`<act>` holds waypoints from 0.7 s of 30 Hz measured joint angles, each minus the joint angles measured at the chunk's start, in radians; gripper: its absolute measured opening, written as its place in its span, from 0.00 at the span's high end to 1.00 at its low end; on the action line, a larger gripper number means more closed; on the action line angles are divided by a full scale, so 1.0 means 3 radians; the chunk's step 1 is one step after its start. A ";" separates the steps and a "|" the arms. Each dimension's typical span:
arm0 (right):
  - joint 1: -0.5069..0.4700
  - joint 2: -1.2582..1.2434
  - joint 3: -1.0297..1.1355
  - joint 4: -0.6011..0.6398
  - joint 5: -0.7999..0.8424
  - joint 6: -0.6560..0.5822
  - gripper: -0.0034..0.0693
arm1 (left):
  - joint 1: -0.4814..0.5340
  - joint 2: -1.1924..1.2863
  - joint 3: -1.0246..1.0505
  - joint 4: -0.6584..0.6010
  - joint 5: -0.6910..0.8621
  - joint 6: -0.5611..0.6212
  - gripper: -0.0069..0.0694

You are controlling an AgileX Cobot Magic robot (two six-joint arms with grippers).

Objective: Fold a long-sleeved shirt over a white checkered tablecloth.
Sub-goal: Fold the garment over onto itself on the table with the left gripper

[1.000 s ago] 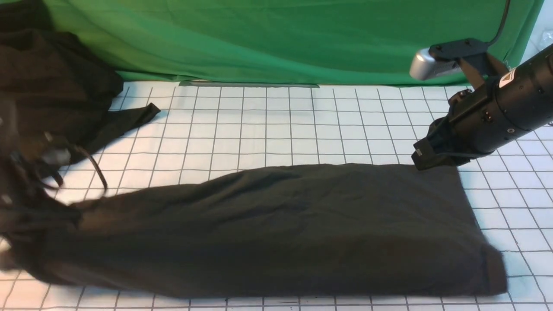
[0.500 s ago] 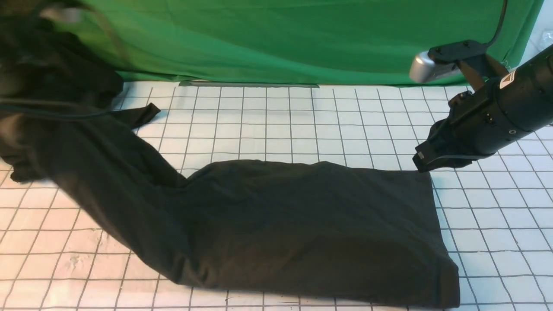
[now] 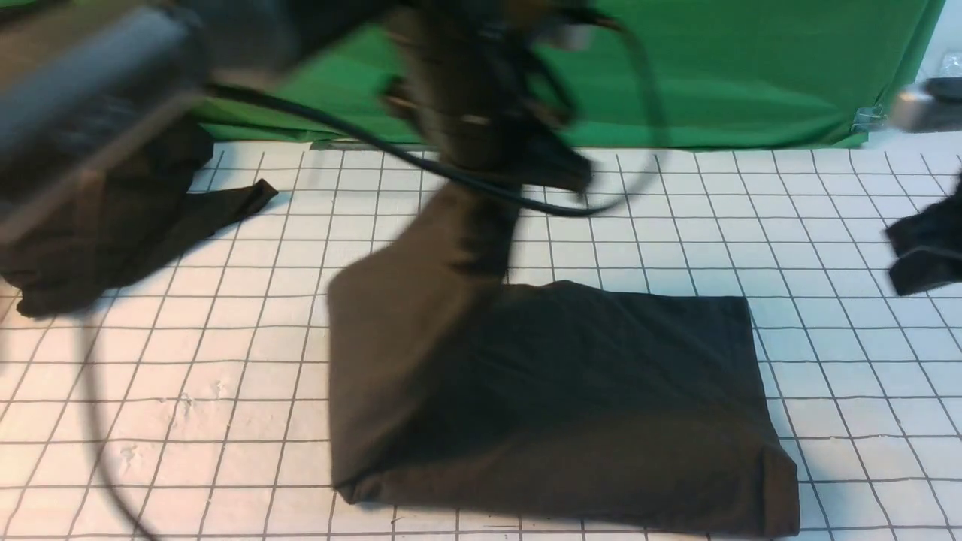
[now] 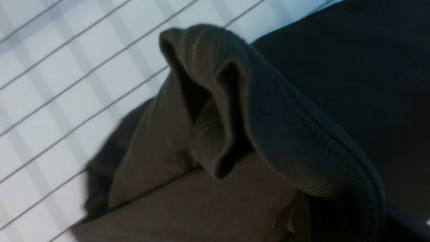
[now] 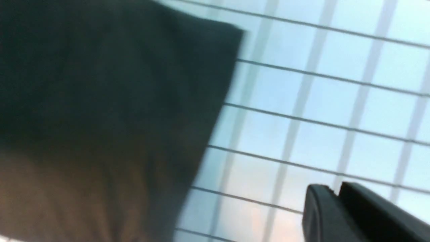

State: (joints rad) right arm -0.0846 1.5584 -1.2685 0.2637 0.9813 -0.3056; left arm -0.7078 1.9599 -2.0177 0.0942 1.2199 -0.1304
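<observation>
left gripper (image 3: pixel 496 169): blurred, pinching shirt's raised end | right gripper (image 3: pixel 923 259): far right, clear of shirt, holds nothing, can't tell if spread or pressed together | shirt (image 3: pixel 586 391): flat on checkered tablecloth (image 3: pixel 188 376), centre-right; 1 end lifted above its left part

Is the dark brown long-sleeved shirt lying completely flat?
No, one end of the dark shirt is lifted above the white checkered tablecloth.

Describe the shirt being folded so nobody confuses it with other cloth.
On the white checkered tablecloth before the green backdrop, the shirt is the flat dark rectangle in the middle, its left end raised. The other dark cloth is a shapeless heap at the far left.
</observation>
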 joint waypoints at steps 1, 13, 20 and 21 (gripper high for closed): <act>-0.0078 0.0000 0.0000 0.0006 0.0005 0.0000 0.86 | -0.0077 0.0086 -0.0119 -0.0040 0.0007 -0.0021 0.83; -0.0297 0.0000 0.0000 0.0140 0.0009 -0.0007 0.81 | -0.0401 0.0866 -0.0866 -0.0646 -0.0056 -0.0114 0.83; -0.0297 0.0000 0.0000 0.0216 0.0003 -0.0010 0.80 | -0.0552 0.1091 -0.0866 -0.0916 -0.0281 -0.0130 0.83; -0.0297 0.0000 0.0000 0.0246 0.0006 -0.0013 0.79 | -0.0567 0.1136 -0.0866 -0.0951 -0.0331 -0.0143 0.82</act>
State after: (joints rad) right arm -0.1737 1.5584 -1.2685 0.3375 0.9831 -0.3095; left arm -0.8778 2.3007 -2.2775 -0.1912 1.1205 -0.1732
